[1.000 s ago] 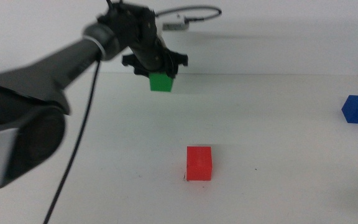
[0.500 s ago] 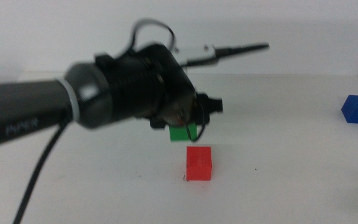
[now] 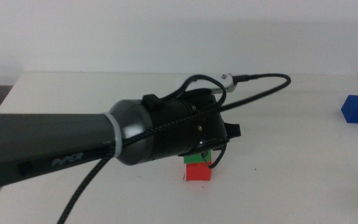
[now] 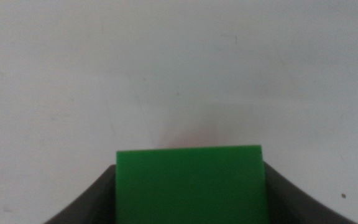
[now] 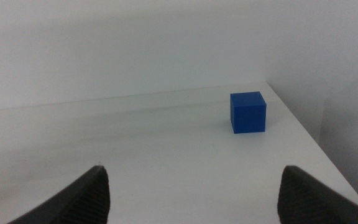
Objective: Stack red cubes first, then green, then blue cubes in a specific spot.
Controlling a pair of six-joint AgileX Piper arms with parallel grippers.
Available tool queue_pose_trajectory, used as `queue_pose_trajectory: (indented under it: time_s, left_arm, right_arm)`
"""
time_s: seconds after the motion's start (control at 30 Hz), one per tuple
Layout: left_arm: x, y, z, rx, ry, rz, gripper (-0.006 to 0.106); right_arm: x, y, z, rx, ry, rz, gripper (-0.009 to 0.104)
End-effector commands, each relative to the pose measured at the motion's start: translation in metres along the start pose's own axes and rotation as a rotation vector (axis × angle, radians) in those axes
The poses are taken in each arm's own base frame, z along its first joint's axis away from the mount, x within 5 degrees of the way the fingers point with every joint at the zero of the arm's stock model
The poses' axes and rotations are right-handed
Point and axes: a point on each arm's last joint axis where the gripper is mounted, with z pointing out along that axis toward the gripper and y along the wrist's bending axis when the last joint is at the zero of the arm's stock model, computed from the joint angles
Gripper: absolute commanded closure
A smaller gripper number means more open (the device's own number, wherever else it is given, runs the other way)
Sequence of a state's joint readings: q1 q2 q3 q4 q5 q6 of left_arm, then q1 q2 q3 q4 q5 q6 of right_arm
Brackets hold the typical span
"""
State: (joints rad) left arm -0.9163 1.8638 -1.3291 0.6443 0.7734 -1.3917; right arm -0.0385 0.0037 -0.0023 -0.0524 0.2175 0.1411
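Since a second ago the left arm has swung from the upper left of the middle view down to the centre, carrying the green cube from high at the back to a place right over the red cube. Now the arm fills the left and centre of the frame, a black cable looping over its wrist. Beneath it lies the white table.

At the arm's tip, the left gripper has its jaws pinching the green cube from both sides, as the left wrist view shows. In the middle view only a sliver of green shows under the wrist, just above the red cube's top; it may be touching, but the wrist hides the join. The red cube sits low at the centre of the frame, with a tiny black speck on the table at its lower left corner.

The right gripper hangs with jaws spread wide, nothing between them, facing the blue cube. That cube rests alone at the far right edge of the middle view, well apart from the other two
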Motion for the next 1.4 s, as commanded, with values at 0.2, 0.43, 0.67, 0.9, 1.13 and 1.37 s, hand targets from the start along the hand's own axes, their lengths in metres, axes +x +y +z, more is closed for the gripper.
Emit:
queue_pose_trajectory:
  time_s: [0.2, 0.43, 0.67, 0.9, 1.13, 1.37]
  left_arm:
    - [0.006, -0.006, 0.012, 0.025, 0.004, 0.005, 0.102]
    - [0.006, -0.008, 0.012, 0.048, 0.002, 0.002, 0.102]
    - [0.006, -0.006, 0.012, 0.03, 0.005, 0.039, 0.1]
    - [0.006, -0.005, 0.012, 0.02, 0.006, 0.056, 0.08]
    - [0.005, -0.004, 0.012, 0.009, -0.005, 0.08, 0.025]
    - [-0.021, 0.003, -0.036, 0.065, -0.12, 0.321, 0.007]
  right_arm:
    - [0.0, 0.0, 0.0, 0.006, -0.013, -0.012, 0.002]
    - [0.0, 0.0, 0.0, 0.006, -0.013, -0.012, 0.002]
    - [0.0, 0.0, 0.0, 0.006, -0.013, -0.012, 0.002]
    - [0.0, 0.0, 0.0, 0.006, -0.013, -0.012, 0.002]
    - [0.0, 0.0, 0.0, 0.006, -0.013, -0.012, 0.002]
    - [0.0, 0.0, 0.0, 0.006, -0.013, -0.012, 0.002]
